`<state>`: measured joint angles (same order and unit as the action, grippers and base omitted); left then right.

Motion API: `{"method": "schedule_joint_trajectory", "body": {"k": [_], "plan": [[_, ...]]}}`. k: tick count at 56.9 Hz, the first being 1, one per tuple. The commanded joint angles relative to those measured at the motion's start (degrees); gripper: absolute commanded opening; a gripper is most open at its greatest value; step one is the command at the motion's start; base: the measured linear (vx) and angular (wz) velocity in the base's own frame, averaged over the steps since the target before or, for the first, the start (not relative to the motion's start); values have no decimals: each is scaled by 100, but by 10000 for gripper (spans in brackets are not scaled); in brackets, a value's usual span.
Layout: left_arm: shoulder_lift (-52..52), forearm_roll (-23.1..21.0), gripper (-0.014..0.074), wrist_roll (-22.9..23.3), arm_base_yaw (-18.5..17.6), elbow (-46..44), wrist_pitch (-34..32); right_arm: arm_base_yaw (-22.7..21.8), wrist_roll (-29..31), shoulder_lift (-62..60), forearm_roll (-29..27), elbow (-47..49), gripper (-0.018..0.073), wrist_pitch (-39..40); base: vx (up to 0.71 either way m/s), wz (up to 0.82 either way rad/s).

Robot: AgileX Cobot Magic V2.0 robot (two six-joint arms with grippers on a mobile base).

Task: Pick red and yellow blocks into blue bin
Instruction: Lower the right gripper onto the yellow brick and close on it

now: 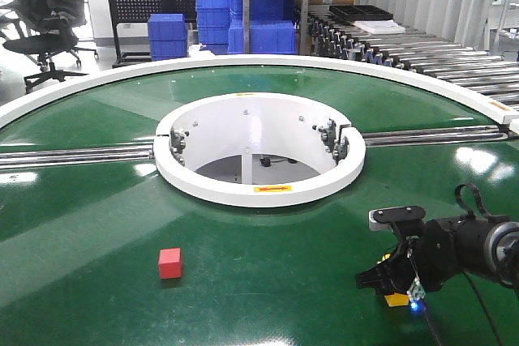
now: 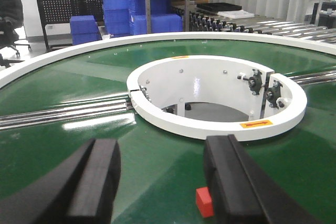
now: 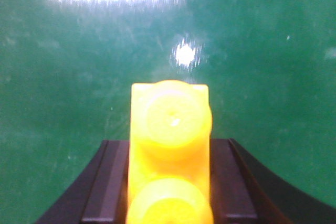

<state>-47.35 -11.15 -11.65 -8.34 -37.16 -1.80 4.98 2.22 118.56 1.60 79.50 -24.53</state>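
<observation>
The right gripper (image 1: 395,283) held the yellow brick (image 3: 169,129) between clenched jaws, down at the green worktop (image 1: 268,257). The left gripper (image 2: 163,177) hung with jaws released, the red cube (image 1: 170,263) lying on the worktop beyond them.

The right arm's matte black cylindrical wrist (image 1: 474,245) carries a flat grey-and-black camera bar (image 1: 396,216) on top, a looped black cable (image 1: 470,196) and a small glowing blue light (image 1: 415,306) underneath. The left gripper (image 2: 163,171) has two thick, blocky matte black fingers (image 2: 97,182) with rounded edges. The right gripper (image 3: 169,150) has black pads (image 3: 107,182) with a grooved strip.
</observation>
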Motion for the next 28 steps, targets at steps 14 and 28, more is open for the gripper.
{"method": "schedule_joint_trajectory", "body": {"k": [14, 28], "plan": [[13, -10, 485, 164, -11, -225, -531, -37, -19, -765, 78, 180, -13, -359, 0, 0], [-848, 202, 485, -84, -565, -867, -274, -37, -19, -1017, 52, 180, -10, -466, 0, 0]]}}
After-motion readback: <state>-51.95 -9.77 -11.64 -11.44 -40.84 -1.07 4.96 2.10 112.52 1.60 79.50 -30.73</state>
